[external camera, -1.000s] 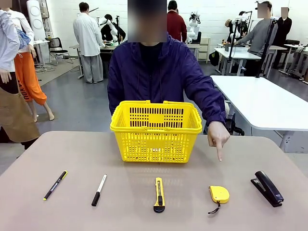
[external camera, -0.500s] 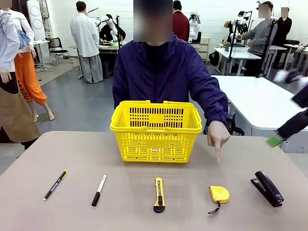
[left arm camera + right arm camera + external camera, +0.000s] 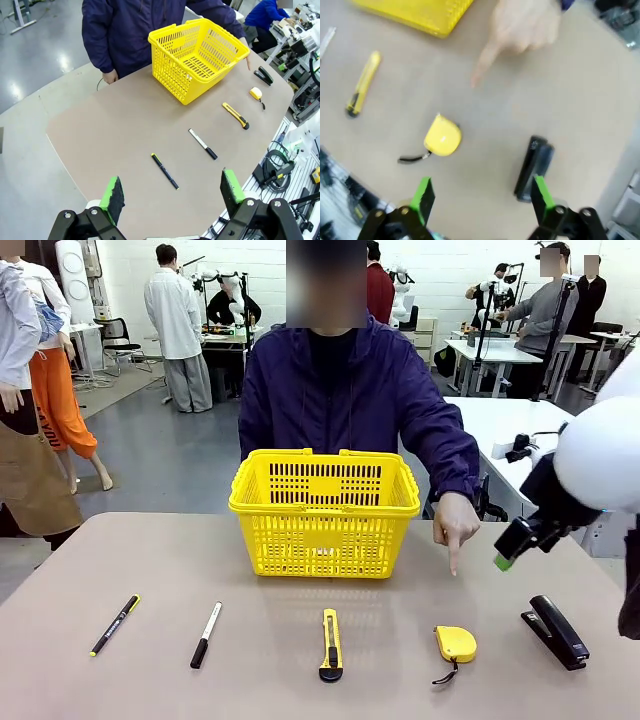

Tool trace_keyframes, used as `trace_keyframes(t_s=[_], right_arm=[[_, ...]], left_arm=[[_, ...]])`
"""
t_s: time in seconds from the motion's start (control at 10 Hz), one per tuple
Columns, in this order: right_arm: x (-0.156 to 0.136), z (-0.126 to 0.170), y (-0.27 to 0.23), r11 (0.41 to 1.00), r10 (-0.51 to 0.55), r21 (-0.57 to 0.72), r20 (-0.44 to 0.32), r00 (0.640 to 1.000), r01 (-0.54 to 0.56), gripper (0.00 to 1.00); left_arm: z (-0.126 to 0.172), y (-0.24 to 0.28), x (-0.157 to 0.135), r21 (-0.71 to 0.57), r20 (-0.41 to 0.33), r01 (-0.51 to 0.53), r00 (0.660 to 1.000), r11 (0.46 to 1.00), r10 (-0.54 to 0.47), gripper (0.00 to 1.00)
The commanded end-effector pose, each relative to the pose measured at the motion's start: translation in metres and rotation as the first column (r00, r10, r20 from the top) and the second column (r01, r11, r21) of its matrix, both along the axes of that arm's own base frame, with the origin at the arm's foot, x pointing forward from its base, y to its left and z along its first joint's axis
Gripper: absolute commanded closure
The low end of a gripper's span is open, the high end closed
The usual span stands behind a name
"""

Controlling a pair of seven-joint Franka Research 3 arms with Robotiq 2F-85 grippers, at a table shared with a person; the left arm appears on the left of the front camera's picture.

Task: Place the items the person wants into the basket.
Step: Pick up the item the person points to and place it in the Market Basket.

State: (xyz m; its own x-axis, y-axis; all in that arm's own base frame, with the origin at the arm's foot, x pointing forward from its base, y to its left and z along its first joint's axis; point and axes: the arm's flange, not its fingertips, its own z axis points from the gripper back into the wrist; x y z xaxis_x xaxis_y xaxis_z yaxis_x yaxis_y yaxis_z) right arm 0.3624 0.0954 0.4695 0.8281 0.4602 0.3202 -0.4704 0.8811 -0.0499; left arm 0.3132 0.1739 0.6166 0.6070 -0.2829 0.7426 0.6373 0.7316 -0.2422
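Front view, nearest: small yellow tape measure with black loop lying on beige worktop. Beyond, person's hand pointing down toward it; right gripper open nearby. Farther, yellow plastic basket. Open too: left gripper.

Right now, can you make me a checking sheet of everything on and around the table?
Surface: beige table, nothing spilled.
Job's things: bright yellow plastic basket, looks empty; small yellow tape measure, person's hand pointing toward it; slim black pen; white marker with black cap.
Clutter: yellow-and-black utility knife; black stapler.
Grippers: left gripper open, high up; right gripper open above table, between tape measure and stapler.
Cables: black cables beside table edge.
Surroundings: white tables, people behind.
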Motion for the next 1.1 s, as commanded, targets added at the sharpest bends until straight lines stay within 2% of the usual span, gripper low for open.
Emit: trace_keyframes(t_s=[0.0,0.1,0.2,1.0], right_arm=[[-0.018,-0.038,0.003,0.994,-0.086,-0.060,0.065,0.994,0.090,0.00],[-0.015,-0.037,0.002,0.994,-0.104,-0.024,0.068,0.992,0.106,0.00],[0.006,-0.002,0.006,0.999,-0.030,-0.020,0.040,0.999,0.031,0.00],[0.008,-0.003,0.007,0.999,-0.043,-0.004,0.044,0.998,0.044,0.00]], left_arm=[[0.000,0.001,0.000,-0.012,0.015,0.013,1.000,1.000,-0.013,0.00],[0.000,0.001,0.000,-0.012,0.015,0.013,1.000,1.000,-0.013,0.00],[0.000,0.001,0.000,-0.012,0.015,0.013,1.000,1.000,-0.013,0.00],[0.000,0.001,0.000,-0.012,0.015,0.013,1.000,1.000,-0.013,0.00]])
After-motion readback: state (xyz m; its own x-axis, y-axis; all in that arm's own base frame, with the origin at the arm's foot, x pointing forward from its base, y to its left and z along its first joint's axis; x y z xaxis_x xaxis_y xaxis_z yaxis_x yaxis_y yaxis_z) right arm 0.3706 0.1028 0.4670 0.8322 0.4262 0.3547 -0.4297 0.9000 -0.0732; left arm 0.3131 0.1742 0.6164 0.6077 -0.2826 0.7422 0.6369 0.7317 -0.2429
